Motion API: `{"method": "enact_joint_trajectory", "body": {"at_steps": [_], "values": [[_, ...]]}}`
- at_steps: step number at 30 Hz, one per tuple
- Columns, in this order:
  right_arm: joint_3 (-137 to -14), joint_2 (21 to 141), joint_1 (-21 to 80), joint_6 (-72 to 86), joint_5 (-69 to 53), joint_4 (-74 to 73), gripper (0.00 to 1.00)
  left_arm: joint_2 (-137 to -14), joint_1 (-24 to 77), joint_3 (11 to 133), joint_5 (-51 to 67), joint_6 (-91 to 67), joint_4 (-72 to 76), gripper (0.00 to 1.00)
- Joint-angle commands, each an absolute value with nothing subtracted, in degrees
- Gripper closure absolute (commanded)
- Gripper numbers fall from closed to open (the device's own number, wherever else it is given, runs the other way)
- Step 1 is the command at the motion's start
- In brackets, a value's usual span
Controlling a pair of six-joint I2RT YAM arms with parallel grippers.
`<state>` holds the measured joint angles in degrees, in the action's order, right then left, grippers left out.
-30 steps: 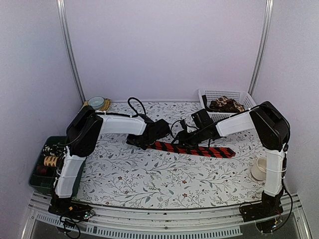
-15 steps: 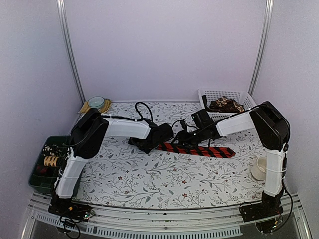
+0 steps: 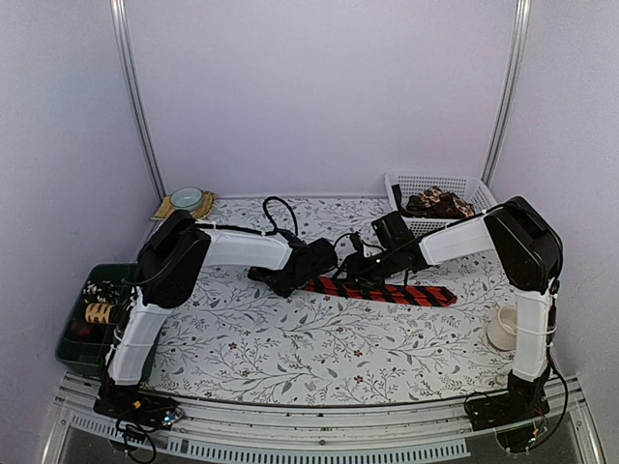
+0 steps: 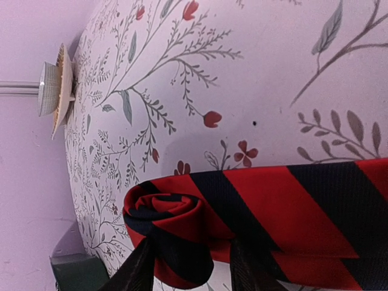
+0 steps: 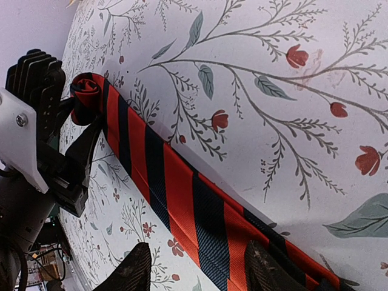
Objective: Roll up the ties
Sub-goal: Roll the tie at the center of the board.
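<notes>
Table [image 3: 290,348] under a pale cloth printed with leafy stems and small red flowers is taking up most of the top view. Both arms are reaching inward and meeting near the middle, toward the back.

White slotted basket [image 3: 416,182] is sitting at the back right corner, holding a brown-patterned heap [image 3: 440,203]; cannot tell how many pieces. Dark green bin [image 3: 73,338] is hanging off the left edge, its contents too small to read.

Red tie [image 3: 387,291] with black diagonal stripes is lying flat on the cloth between the two grippers, running left to right, with its right end lying clear of the right arm. Its left end is curling into a small tight coil [image 4: 163,215], red and black spiralling together.

Left gripper [image 4: 193,251] is sitting at the coil, jaws spread, one finger on each side of the rolled end; whether the pads are pressing the fabric, cannot tell. Right gripper [image 5: 201,248] is sitting over the flat stretch, jaws spread and straddling the strip; its fingers are running off the bottom edge of the wrist view, and contact is not showing.

Cream cup [image 3: 501,329] is standing by the right arm's upright link. A small bowl [image 3: 187,197] is resting on a mat at the back left
</notes>
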<state>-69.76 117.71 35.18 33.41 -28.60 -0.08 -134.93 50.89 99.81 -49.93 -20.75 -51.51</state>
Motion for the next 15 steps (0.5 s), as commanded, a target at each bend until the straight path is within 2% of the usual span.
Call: {"method": "enact_joint_trajectory", "body": {"at_steps": [1, 9, 15], "values": [[-69.82, 121.64, 35.1, 33.61, -28.59, -0.79, 0.47, -132.64, 52.37, 98.94, -46.56, -19.4, -47.2, 0.56], [-70.03, 120.69, 35.08, 33.73, -28.91, -0.61, 0.48, -125.93, 52.86, 96.14, -44.41, -17.91, -43.58, 0.44], [-70.86, 120.8, 35.07, 33.59, -28.3, -1.75, 0.48, -121.25, 52.79, 95.37, -42.63, -17.01, -42.75, 0.31]]}}
